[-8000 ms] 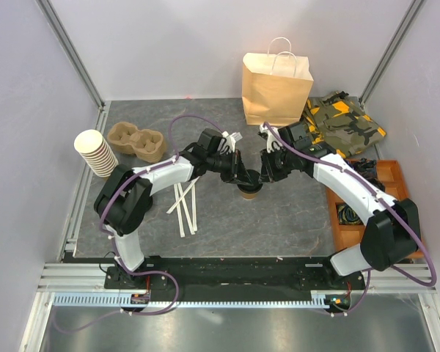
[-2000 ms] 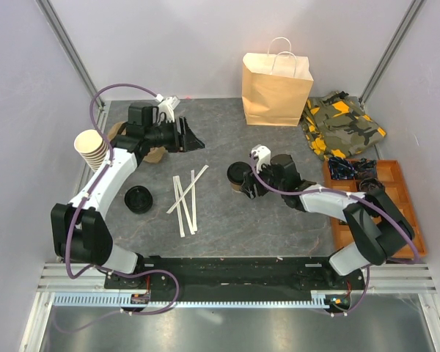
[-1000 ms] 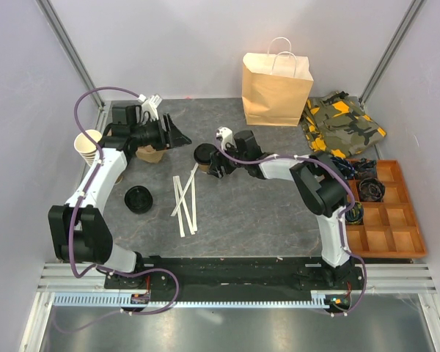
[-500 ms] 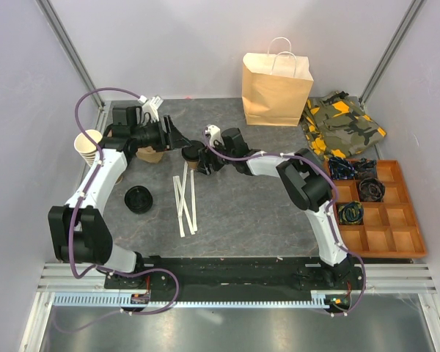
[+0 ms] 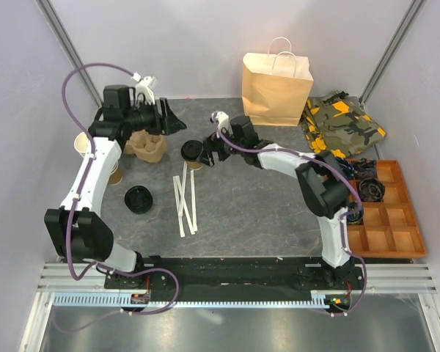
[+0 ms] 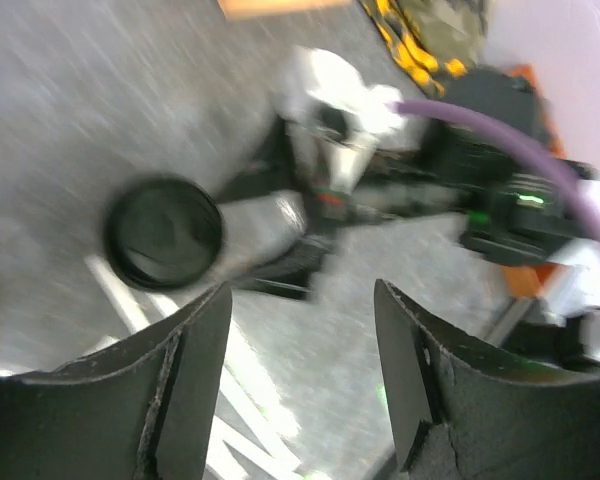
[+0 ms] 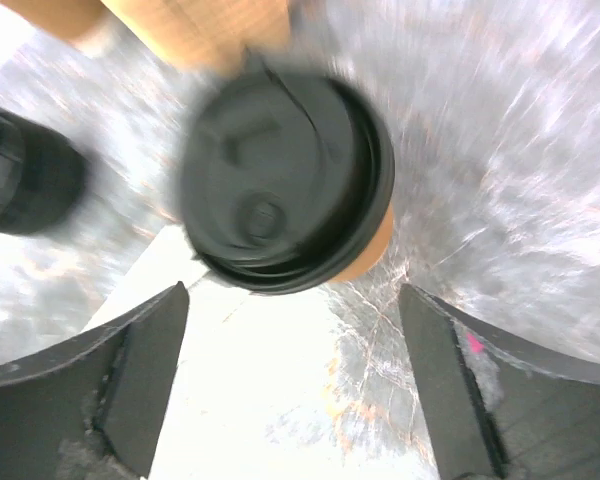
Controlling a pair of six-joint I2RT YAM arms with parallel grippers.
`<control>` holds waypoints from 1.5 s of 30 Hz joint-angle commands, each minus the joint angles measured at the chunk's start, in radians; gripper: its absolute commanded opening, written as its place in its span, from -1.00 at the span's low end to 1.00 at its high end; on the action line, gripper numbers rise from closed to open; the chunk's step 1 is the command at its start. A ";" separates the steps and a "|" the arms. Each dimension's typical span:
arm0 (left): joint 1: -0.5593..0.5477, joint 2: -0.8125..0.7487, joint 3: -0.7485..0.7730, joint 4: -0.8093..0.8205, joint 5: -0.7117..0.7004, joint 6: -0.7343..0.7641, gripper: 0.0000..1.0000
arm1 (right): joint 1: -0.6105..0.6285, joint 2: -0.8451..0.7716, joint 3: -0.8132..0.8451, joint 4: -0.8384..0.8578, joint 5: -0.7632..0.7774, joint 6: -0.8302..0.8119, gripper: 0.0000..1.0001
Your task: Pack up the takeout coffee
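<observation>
— So, where does your right gripper [image 7: 292,292] stand?

— Your jaws are spread wide and hold nothing. The small brown kraft paper cup with a round black plastic lid [image 7: 285,180] stands upright just ahead of your fingertips, centred on the gap. As far as the blurred wrist view shows, neither finger [image 7: 130,385] touches it.

— And your left gripper [image 6: 302,290]?

— It is partly open and empty, raised over the table. The cup sits ahead of it and lower, well apart. The moulded pulp cup carrier [image 5: 143,143] lies near that wrist.

— How far along is the packing?

— By my reading, about halfway at best. The lid is on, but the cup rests on the grey table [image 5: 264,213], not in the tan paper bag with handles [image 5: 276,88]. The bag stands behind your right wrist, well apart from the cup.

— What is left for you?

— Likely you draw your empty right gripper back and leave the cup standing on the table. The loose black lid [image 5: 138,199] and white straws [image 5: 185,202], on the near side of the cup, look unneeded.
</observation>
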 commanded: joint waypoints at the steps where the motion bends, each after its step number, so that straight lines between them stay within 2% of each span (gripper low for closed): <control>1: 0.009 0.066 0.217 -0.139 -0.163 0.224 0.40 | -0.028 -0.230 -0.002 -0.060 -0.031 0.006 0.96; 4: 0.009 0.135 0.359 -0.286 -0.244 0.368 0.40 | -0.046 -0.316 -0.008 -0.141 -0.021 0.000 0.96; 7: 0.009 0.235 0.470 -0.415 -0.357 0.505 0.30 | -0.063 -0.390 -0.014 -0.247 -0.009 -0.033 0.96; 13: 0.006 0.307 0.486 -0.440 -0.540 0.620 0.05 | -0.086 -0.486 -0.038 -0.473 0.067 -0.103 0.96; 16: 0.006 0.338 0.466 -0.454 -0.582 0.626 0.01 | -0.100 -0.514 -0.055 -0.536 0.081 -0.101 0.96; 25: -0.013 0.396 0.351 -0.446 -0.602 0.611 -0.14 | -0.115 -0.539 -0.111 -0.520 0.054 -0.080 0.96; 34: -0.030 0.433 0.305 -0.405 -0.608 0.609 -0.06 | -0.114 -0.519 -0.098 -0.516 0.034 -0.058 0.96; 45: -0.030 0.479 0.332 -0.373 -0.622 0.608 -0.08 | -0.115 -0.513 -0.094 -0.517 0.020 -0.047 0.96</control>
